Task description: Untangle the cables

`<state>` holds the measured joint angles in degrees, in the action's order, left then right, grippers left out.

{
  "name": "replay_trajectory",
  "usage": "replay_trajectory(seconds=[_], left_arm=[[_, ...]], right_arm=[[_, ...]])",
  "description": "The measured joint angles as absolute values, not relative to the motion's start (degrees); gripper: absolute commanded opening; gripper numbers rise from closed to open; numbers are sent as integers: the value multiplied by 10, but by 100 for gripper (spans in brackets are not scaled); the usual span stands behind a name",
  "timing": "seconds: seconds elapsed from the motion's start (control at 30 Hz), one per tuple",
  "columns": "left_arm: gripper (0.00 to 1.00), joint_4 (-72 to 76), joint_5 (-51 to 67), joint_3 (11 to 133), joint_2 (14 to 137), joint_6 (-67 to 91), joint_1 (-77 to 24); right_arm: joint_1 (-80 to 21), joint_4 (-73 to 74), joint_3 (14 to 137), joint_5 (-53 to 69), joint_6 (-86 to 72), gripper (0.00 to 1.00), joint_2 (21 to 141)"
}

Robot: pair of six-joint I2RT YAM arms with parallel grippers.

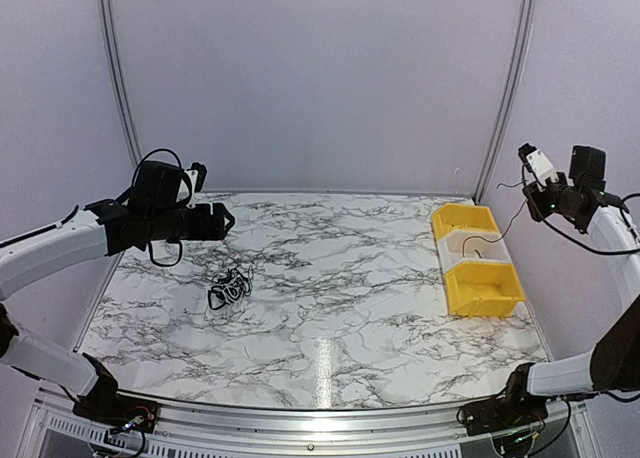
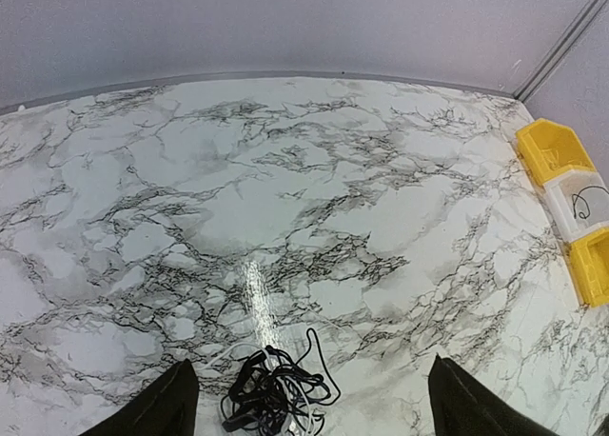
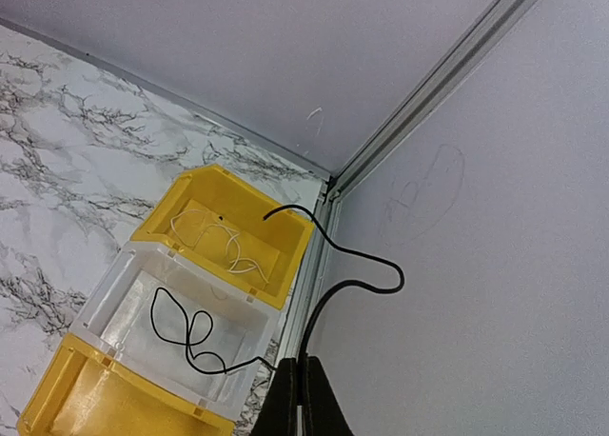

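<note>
Marble-pattern table, walled at the back and both sides, with a metal rail along the near edge.

The tangled bundle of cables is mostly black. It lies flat on the left half of the table, well in from the left and near edges, with bare marble all round it.

Left claw: fingers spread wide, gripping nothing. It hangs over the table just behind the bundle and clear of it. In its wrist view the bundle sits low between the two fingers, touching neither.

A row of three bins stands hard against the right edge, close to the corner post:
- far yellow bin, with a pale cable coiled inside
- middle white bin
- near yellow bin

Right claw: fingers pressed together on a single black cable. It is raised high beside the right wall, above the bins. One short free end of the cable sticks out from the fingertips in the air; the other part hangs down from them, and its loose loops rest in the white bin.

The widest open stretch is the table's centre, between the bundle and the bins.
</note>
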<state>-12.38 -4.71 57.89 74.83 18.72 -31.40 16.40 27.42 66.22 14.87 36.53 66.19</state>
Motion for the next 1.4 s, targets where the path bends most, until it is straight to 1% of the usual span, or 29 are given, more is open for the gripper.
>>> replay_trajectory(seconds=[0.33, 0.83, 0.9, 1.0, 1.13, 1.3, 1.4], left_arm=[[87, -121, -39, 573, 729, 191, -314], [86, -118, -29, 569, 729, 194, -314], [86, -118, -24, 569, 729, 194, -314], [86, -119, -19, 569, 729, 195, -314], [86, -119, -19, 569, 731, 196, -314], [86, -118, -15, 569, 735, 196, -314], [86, -119, -14, 569, 740, 197, -314]], right_arm=[[164, 271, 585, 170, 369, 0, 736], [164, 273, 583, 190, 370, 0, 868], [164, 273, 585, 190, 367, 6, 877], [164, 277, 589, 190, 361, 19, 881], [163, 281, 594, 185, 356, 29, 875], [157, 299, 601, 166, 349, 37, 847], [145, 307, 612, 151, 343, 39, 829]])
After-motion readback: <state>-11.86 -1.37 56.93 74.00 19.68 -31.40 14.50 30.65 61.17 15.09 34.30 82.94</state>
